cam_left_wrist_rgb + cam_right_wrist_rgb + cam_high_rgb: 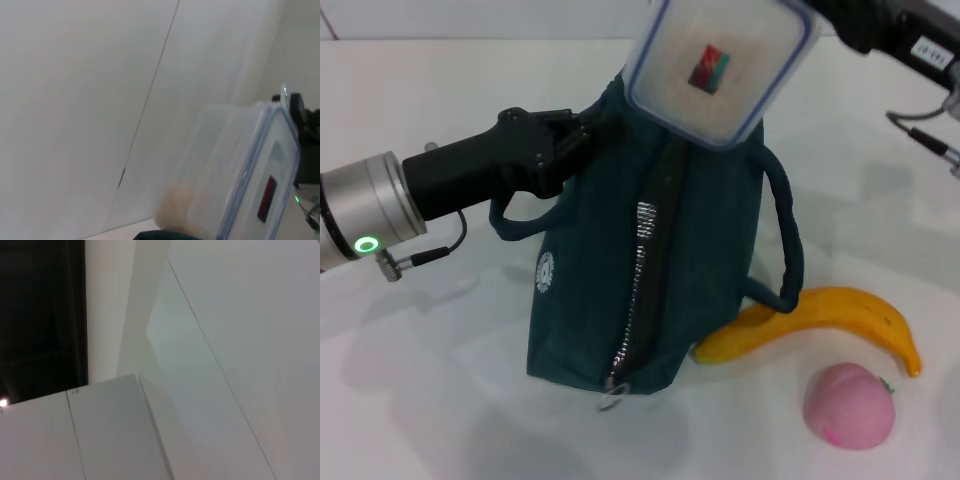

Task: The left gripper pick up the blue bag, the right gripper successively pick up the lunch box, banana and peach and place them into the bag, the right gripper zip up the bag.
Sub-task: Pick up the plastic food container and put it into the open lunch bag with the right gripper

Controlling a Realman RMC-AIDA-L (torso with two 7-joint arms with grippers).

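Note:
The blue bag (pixel 590 290) stands on the white table, with its zipper running down the front to a metal ring pull (pixel 613 400). My left gripper (pixel 592 125) is shut on the bag's top edge by one handle. Right above the bag's top hangs the lunch box (pixel 720 62), clear with a blue rim, tilted with its lid facing up. My right gripper (pixel 825 14) grips it at its far corner. The left wrist view shows the lunch box (pixel 250 185) close up, with the right gripper (pixel 300 120) behind it. The banana (pixel 830 312) and the peach (pixel 850 405) lie right of the bag.
The bag's right handle (pixel 788 240) loops down onto the banana. The right arm's cables (pixel 920 135) hang at the right edge. The right wrist view shows only walls and a dark opening.

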